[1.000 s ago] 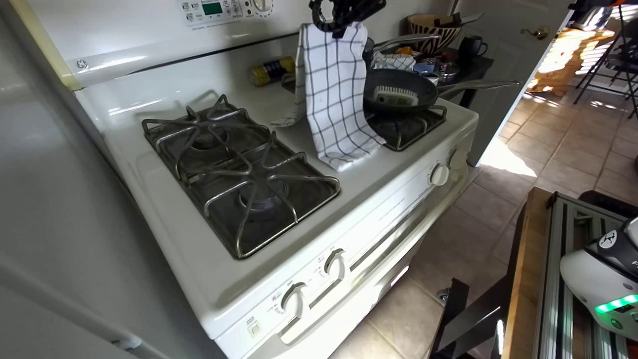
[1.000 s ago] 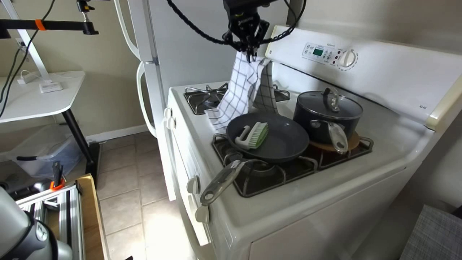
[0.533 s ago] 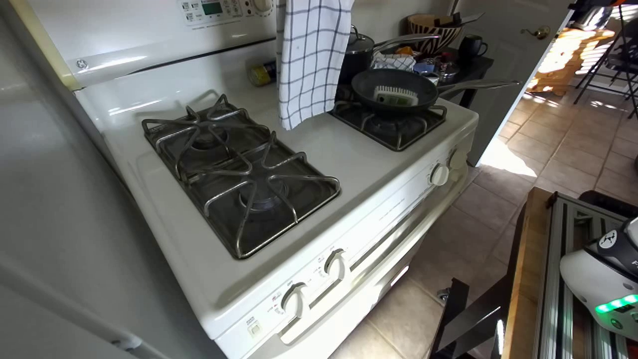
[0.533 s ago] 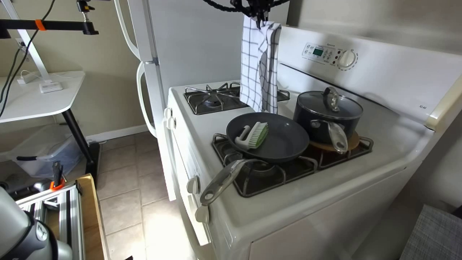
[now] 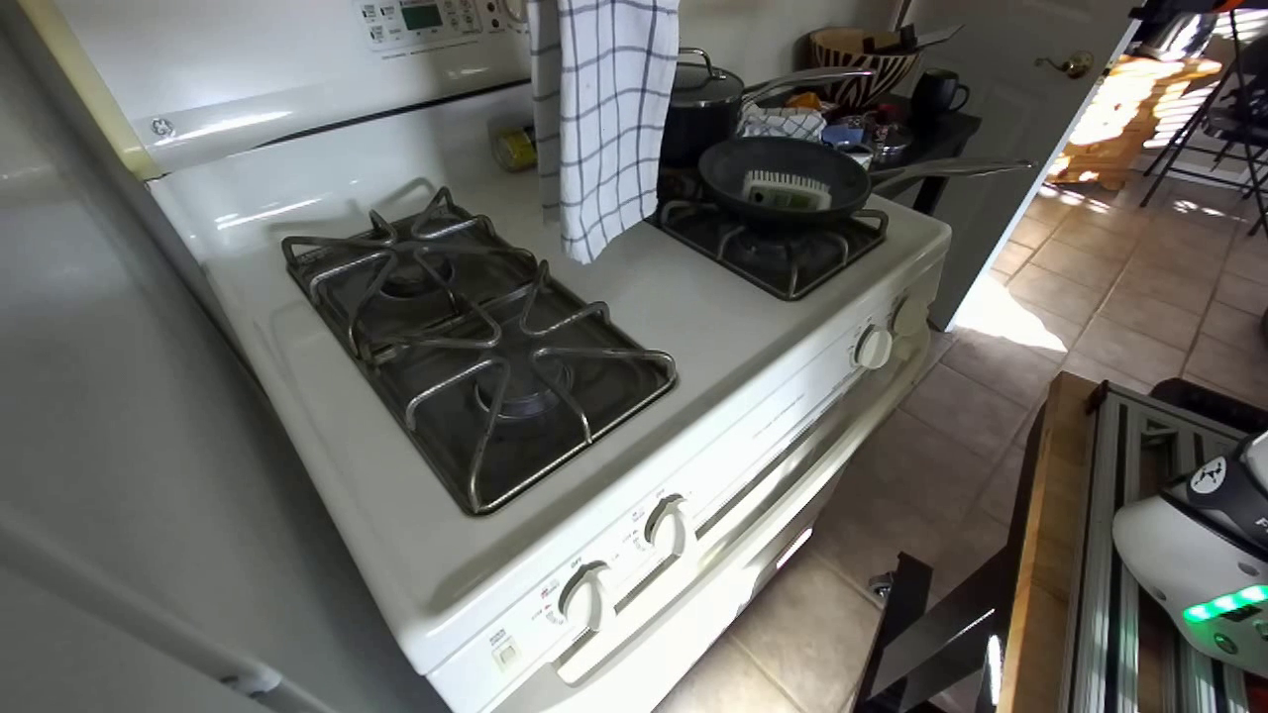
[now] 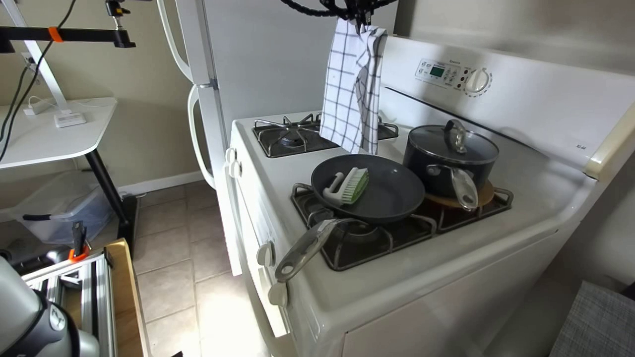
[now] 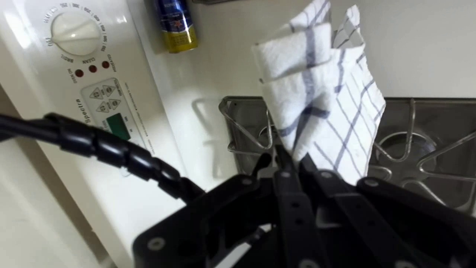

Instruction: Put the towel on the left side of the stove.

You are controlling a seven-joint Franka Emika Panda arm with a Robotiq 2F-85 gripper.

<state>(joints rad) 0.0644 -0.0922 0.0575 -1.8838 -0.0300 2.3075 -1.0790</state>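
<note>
The towel (image 5: 616, 129), white with a dark grid check, hangs in folds above the middle of the white stove (image 5: 684, 307). In an exterior view it (image 6: 347, 94) hangs from my gripper (image 6: 362, 22), with its lower edge behind the frying pan and above the stove top (image 6: 436, 267). In the wrist view my gripper (image 7: 296, 158) is shut on the towel (image 7: 346, 126), pinching a folded part. The gripper is out of view above the frame in an exterior view. The left burner grates (image 5: 515, 342) are bare; they also show behind the towel (image 6: 290, 136).
On the right burners stand a dark frying pan (image 6: 397, 188) holding a green-white brush (image 6: 354, 186), and a lidded pot (image 6: 431, 158). A yellow and blue can (image 7: 178, 28) lies near the back panel (image 7: 156, 123). A fridge (image 5: 129, 347) stands beside the stove's left side.
The gripper has risen with the towel, lifting its lower end off the stove top, and shifted toward the back panel. In the last half second the towel has swung slightly.
</note>
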